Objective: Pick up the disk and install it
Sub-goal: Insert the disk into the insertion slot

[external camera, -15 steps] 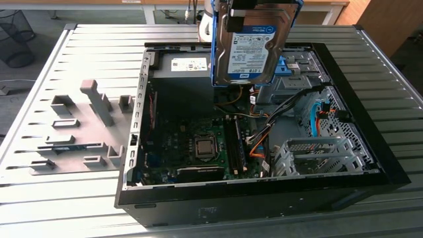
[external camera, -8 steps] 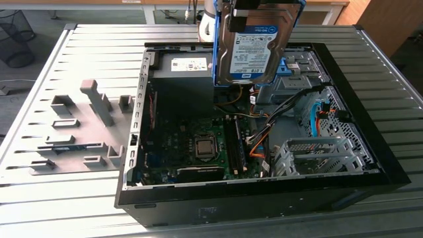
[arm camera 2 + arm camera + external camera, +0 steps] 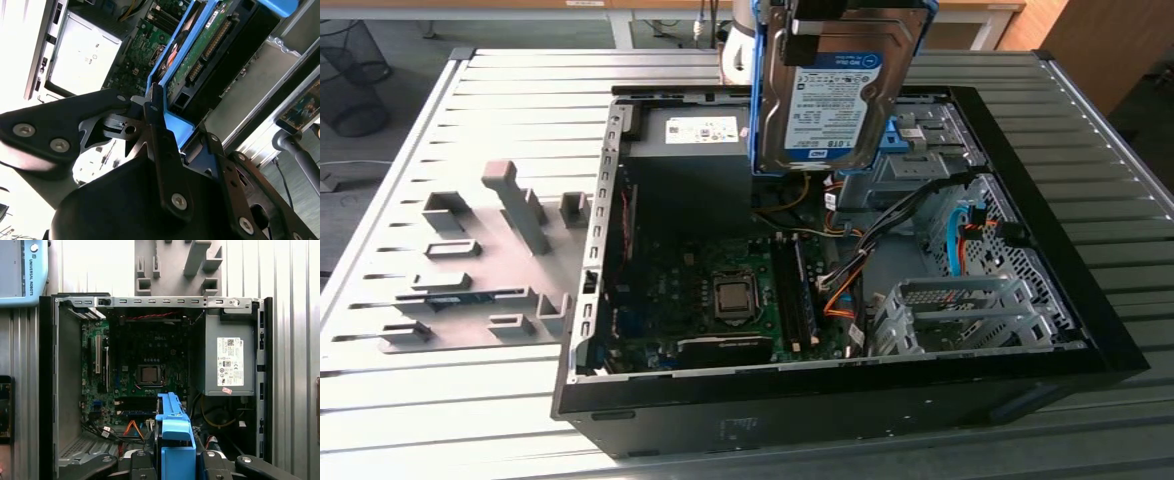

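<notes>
My gripper [image 3: 170, 122] pinches the disk [image 3: 834, 95] by its blue edge, holding it high over the open computer case [image 3: 854, 420] so it bumps nothing.

The exterior view overlooks the open computer case [image 3: 854, 405] obliquely; both wrist views peer closely past the disk [image 3: 175, 435] into it.

The exterior view's top edge cuts off the upper end of the disk [image 3: 834, 95] and the jaws holding it. The disk hides part of the case [image 3: 854, 410] interior behind it, toward the bench [image 3: 520, 100] far edge. Its label print is too small to read.
</notes>
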